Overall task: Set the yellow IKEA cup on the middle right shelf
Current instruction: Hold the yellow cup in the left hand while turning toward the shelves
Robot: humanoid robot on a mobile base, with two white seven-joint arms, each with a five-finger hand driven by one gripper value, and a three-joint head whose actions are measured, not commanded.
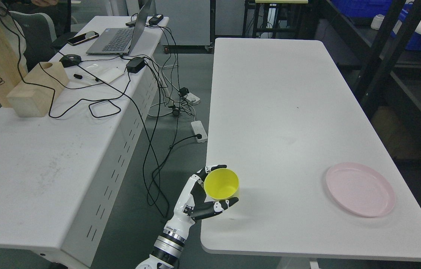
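White-shelled left hand [204, 194] with black-jointed fingers [216, 167] and ribbed silver wrist.

Even, bright overhead light; soft faint shadows on the white rectangular tabletop [288, 112]; sharp focus; dim at 1 o'clock.

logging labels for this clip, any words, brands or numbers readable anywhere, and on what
None can be read.
Yellow cup in the left hand: no print shows.
Pink plate: plain.
Laptop keys: too small to read.
Phone screen: too blurred.
Wooden block: no marking visible.
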